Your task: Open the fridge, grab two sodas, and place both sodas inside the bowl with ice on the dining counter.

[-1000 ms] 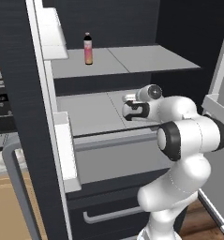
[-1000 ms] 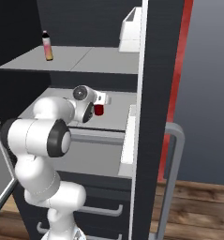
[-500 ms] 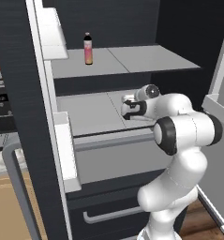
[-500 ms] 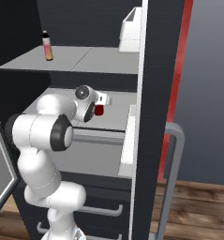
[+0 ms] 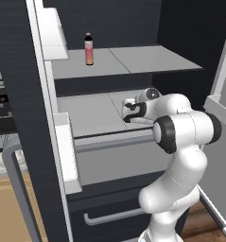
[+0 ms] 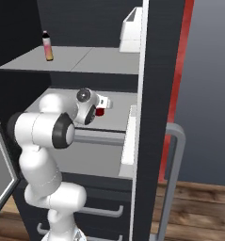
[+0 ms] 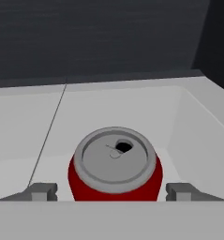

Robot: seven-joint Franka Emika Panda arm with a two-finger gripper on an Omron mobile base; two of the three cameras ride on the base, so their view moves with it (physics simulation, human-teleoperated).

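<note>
The fridge (image 5: pixel 109 196) stands open, and my arm reaches onto its middle shelf (image 5: pixel 91 113). One soda, a red can (image 7: pixel 114 164) with a grey top, stands upright on that shelf. My gripper (image 7: pixel 112 191) is open, with one fingertip on each side of the can and close to its wall. From the right the can (image 6: pixel 100 112) peeks out past my gripper (image 6: pixel 102 105); from the left my gripper (image 5: pixel 128 112) covers it. The other soda, a slim pink-orange bottle (image 5: pixel 89 49) with a dark cap, stands on the upper shelf (image 6: pixel 48 46). The bowl with ice and the dining counter are out of view.
The left door (image 5: pixel 24 94) with white bins (image 5: pixel 67 151) and a grey bar handle (image 5: pixel 15 189) flanks my arm. The right door (image 6: pixel 156 117) carries a white bin (image 6: pixel 132 30). Lower drawers (image 6: pixel 102 211) sit under the shelf. A black coffee machine (image 5: pixel 1 101) is at far left.
My elbow has swung slightly toward the fridge. The hand has stayed at the can on the middle shelf.
</note>
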